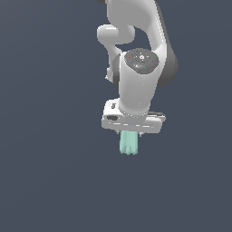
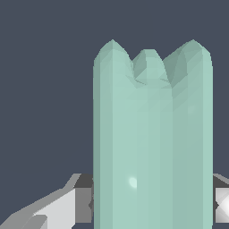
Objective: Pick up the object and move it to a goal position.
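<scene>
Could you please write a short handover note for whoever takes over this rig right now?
Gripper: points down below the white arm; the mint-green block sits between its fingers, apparently clamped, though the fingertips themselves are hidden.
Block: hangs lengthwise from the gripper, lobed end farthest from the wrist. In the wrist view a finger shows at each side of it.
Done: the pick appears to be made; nothing visibly supports the block from below.
Left: carry it to the goal. No goal marker shows in either view, so I cannot say how far that is.
</scene>
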You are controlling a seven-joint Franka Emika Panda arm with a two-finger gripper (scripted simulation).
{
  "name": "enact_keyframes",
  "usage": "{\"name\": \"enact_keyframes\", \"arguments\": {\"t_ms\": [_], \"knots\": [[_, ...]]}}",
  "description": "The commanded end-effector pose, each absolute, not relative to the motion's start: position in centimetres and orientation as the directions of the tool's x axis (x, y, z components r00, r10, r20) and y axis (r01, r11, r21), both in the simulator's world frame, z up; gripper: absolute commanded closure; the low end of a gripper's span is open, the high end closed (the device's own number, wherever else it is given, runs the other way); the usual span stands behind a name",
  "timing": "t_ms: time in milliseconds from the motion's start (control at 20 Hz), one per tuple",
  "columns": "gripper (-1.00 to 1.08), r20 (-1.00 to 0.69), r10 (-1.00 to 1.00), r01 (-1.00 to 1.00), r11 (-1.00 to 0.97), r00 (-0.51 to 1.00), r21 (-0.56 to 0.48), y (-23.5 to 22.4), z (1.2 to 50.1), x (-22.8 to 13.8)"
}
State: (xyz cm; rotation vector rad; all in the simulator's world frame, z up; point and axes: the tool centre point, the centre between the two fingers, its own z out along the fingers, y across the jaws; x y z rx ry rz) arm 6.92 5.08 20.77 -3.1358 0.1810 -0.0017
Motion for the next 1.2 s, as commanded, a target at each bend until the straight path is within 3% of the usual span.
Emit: {"name": "enact_keyframes", "arguments": {"t_ms": [0, 500, 1150], "knots": [[1.08, 0.0, -0.114, -0.114, -0.993, 0.993, -0.001, 4.3, 23.1, 7.8], [1.08, 0.0, -0.114, -0.114, -0.993, 0.993, -0.001, 2.1, 29.6, 10.6], [1.08, 0.0, -0.114, -0.114, -0.993, 0.993, 0.0, 1.3, 32.2, 11.8]]}}
